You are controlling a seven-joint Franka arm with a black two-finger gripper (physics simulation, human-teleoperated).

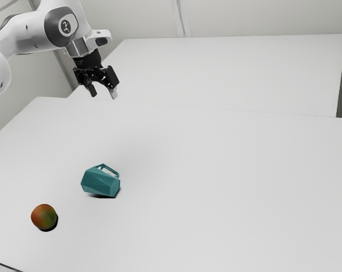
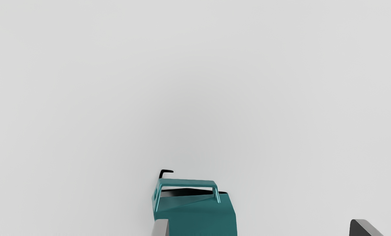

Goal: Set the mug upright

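Lower the released end effector point(image 1: 103, 95) toward the mug point(image 1: 101, 182), tipped over below with long axis roughly along the closing line; probably turn before gripping crosswise

Exterior view from the arm's point(image 1: 25, 35) side, high, angled down, wrist view downward, mug point(image 1: 101, 183) shared
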